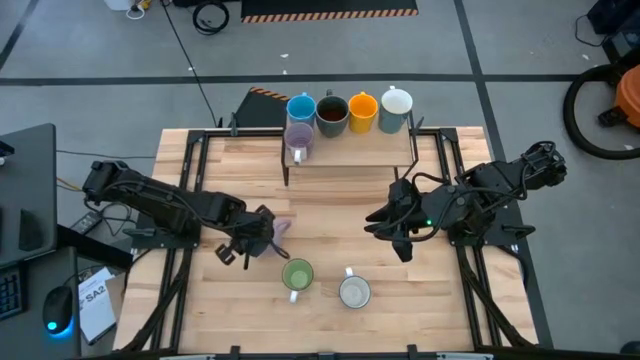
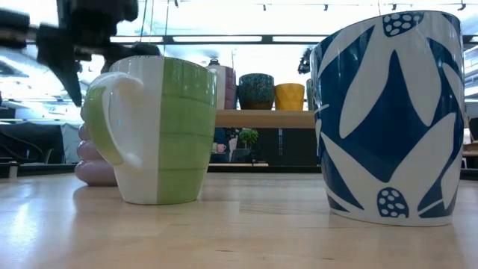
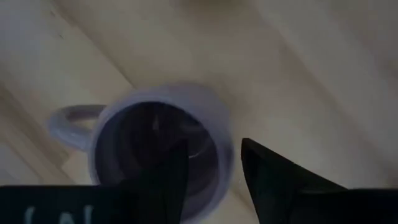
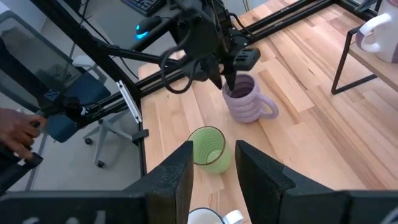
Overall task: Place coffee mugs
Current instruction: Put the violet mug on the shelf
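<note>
Lilac mug under the left end effector, grasp not yet made.

The lilac mug (image 4: 247, 98) stands upright on the bench (image 1: 330, 215), just beside the green mug (image 1: 297, 275). The left end effector (image 3: 208, 171) hangs over it, released, one finger inside the rim and one outside. It looks like the pick step; next it must clench on the wall and lift toward the shelf (image 1: 345, 150). The right end effector (image 4: 211, 168) waits empty, fingers apart.

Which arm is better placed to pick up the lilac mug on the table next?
Left. The left tool sits at the lilac mug, one finger inside its rim, one outside. The right tool hangs apart over bare table.
</note>
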